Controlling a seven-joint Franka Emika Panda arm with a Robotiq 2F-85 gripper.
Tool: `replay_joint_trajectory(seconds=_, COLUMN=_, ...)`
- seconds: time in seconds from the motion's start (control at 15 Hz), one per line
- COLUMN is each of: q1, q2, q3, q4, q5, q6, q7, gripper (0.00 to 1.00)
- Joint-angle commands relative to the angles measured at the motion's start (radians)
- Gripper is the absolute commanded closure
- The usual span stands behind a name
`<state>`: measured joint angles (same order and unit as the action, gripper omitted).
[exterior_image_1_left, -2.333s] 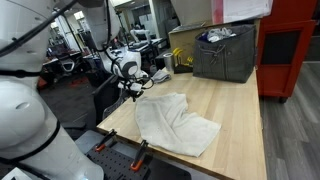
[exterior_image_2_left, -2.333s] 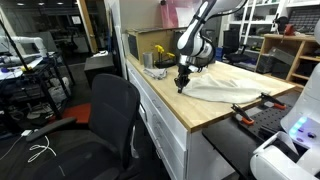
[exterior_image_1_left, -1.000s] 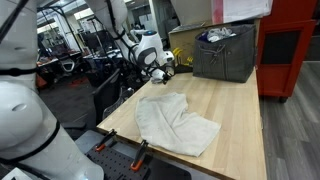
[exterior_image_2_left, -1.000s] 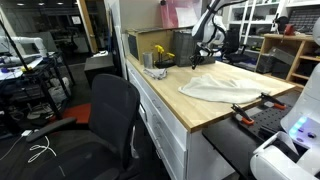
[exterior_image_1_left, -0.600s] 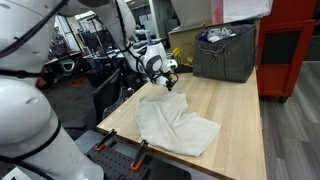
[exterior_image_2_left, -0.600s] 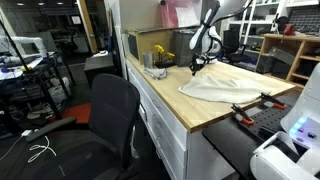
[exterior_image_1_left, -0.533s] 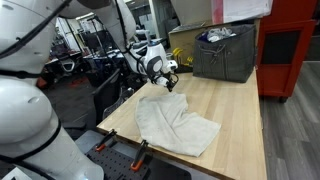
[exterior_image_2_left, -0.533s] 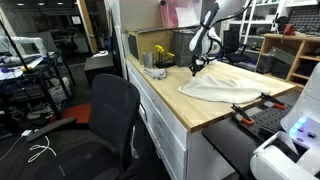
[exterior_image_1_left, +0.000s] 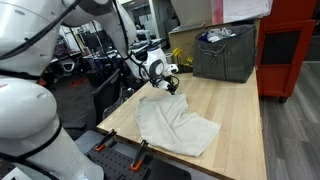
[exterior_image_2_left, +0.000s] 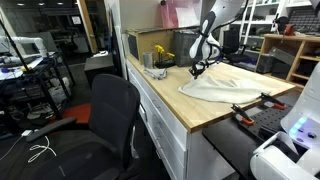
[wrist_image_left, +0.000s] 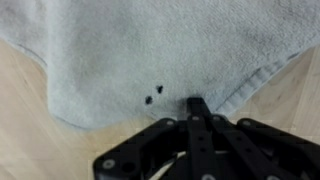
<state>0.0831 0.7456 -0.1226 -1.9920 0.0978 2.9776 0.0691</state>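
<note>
Towel (exterior_image_1_left: 176, 122), white and rumpled, lies spread on the wooden bench (exterior_image_1_left: 243, 112) near its front corner; in both exterior views it covers much of that end of the top. The hand (exterior_image_1_left: 172, 88) hangs over the towel's far edge, on the side towards the grey fabric bin (exterior_image_1_left: 225, 52) at the back of the bench.

In an exterior view from the aisle side, the hand (exterior_image_2_left: 196, 72) points down at the far end of the towel (exterior_image_2_left: 222, 87), with a black office chair (exterior_image_2_left: 110, 115) standing in front of the bench (exterior_image_2_left: 178, 108). Neither of these views shows how the fingers stand.

The wrist view does: the hand (wrist_image_left: 196, 103) has its two black fingers pressed together into a single narrow tip, with nothing pinched between them. That tip sits just over the hemmed border of the towel (wrist_image_left: 150, 45), beside two small dark spots (wrist_image_left: 152, 95) in the pile. Bare wood of the bench (wrist_image_left: 22, 120) shows on either side. Whether the tip touches the cloth cannot be told.
</note>
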Motion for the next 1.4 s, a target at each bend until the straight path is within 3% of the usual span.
replay_joint_trajectory(seconds=0.0, q1=0.005, q2=0.053, q3=0.007, q4=0.067, q5=-0.012, q6=-0.034, q7=0.05, gripper=1.0)
replay_joint_trajectory(seconds=0.4, q1=-0.01, q2=0.079, q3=0.07, q4=0.107, q5=0.006, q6=-0.05, q7=0.052, gripper=1.0)
replay_joint_trajectory(seconds=1.33, q1=-0.123, q2=0.111, q3=0.349, q4=0.132, q5=0.111, q6=-0.054, q7=0.005, gripper=1.0)
